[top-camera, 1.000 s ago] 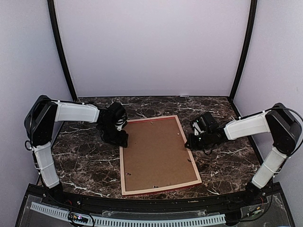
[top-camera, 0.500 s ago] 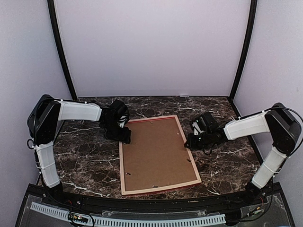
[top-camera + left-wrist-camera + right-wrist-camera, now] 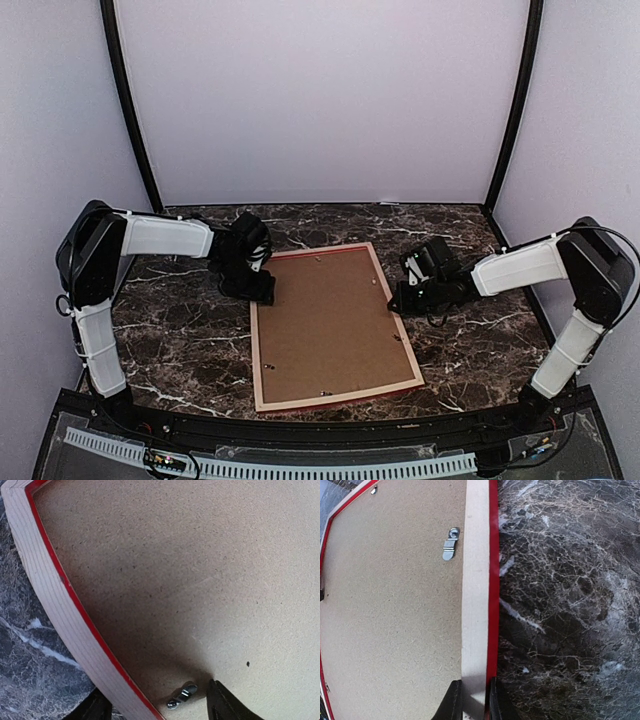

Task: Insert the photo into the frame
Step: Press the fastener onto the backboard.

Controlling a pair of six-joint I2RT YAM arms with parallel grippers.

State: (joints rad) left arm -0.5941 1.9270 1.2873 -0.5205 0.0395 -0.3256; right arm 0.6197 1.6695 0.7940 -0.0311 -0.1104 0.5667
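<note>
The frame (image 3: 254, 350) lies face down on the marble table, pale wood back up with a red edge. The brown backing board (image 3: 330, 320) fills it. The photo is hidden or out of view. My left gripper (image 3: 262, 290) is open at the frame's left rail near the far corner. In the left wrist view (image 3: 157, 707) one finger is outside the rail (image 3: 45, 590) and the other rests on the board beside a metal turn clip (image 3: 182, 696). My right gripper (image 3: 398, 300) is shut on the frame's right rail (image 3: 475, 580), one finger on each side (image 3: 474, 702).
The dark marble table (image 3: 180, 340) spreads around the frame. Pale walls and two black posts (image 3: 130, 100) close the back and sides. A second metal clip (image 3: 450, 544) sits on the board by the right rail. A ribbed white strip runs along the near edge.
My left gripper has moved slightly farther along the frame's left rail. The frame has shifted a little. The right gripper has stayed on the right rail.
</note>
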